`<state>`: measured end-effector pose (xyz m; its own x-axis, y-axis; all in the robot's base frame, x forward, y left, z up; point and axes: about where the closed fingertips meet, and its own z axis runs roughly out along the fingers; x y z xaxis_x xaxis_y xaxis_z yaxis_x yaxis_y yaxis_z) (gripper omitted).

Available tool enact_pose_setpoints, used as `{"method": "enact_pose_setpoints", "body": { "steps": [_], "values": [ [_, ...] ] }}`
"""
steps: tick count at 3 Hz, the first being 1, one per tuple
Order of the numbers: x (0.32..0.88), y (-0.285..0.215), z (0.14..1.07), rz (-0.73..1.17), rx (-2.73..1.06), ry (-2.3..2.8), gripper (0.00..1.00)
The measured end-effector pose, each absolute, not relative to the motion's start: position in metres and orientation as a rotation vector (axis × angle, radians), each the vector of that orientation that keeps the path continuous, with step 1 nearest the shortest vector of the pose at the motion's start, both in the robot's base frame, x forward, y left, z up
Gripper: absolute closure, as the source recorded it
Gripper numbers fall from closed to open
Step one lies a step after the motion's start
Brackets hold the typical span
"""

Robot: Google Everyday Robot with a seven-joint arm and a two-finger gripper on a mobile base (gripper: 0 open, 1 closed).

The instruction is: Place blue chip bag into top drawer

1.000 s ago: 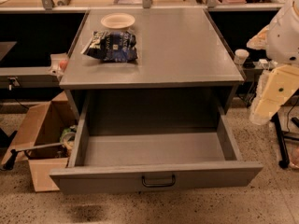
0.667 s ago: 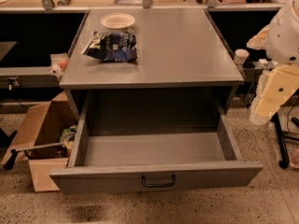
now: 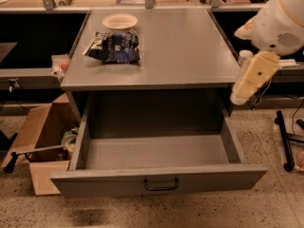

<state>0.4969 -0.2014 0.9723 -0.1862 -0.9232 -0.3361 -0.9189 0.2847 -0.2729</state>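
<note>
**Camera view.** The pincer hangs at the lower end of a cream-coloured arm that enters from the upper right. It sits just off the right front corner of the grey tabletop, well above the height of the tabletop's front edge. The pincer is spread wide open. It is well apart from the task's object.

The blue chip bag lies far to the left of the pincer and farther back, crumpled on the left half of the tabletop. A cream bowl stands just behind the bag, farther still from the pincer. Whether bowl and bag touch cannot be told.

The top drawer is pulled fully out, below and to the left of the pincer. The rear end of the drawer's right wall is near the pincer and lower in the picture. A black handle marks the centre of the front panel, down and left of the pincer.

An open cardboard box rests on the speckled floor beside the drawer's left wall, on the side farthest from the pincer.
</note>
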Motion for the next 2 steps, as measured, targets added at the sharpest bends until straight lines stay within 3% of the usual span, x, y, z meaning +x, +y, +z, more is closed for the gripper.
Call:
{"method": "enact_pose_setpoints", "body": {
  "steps": [2],
  "values": [
    [0.648,-0.132,0.916,0.25,-1.447,1.982,0.0]
  ]
}}
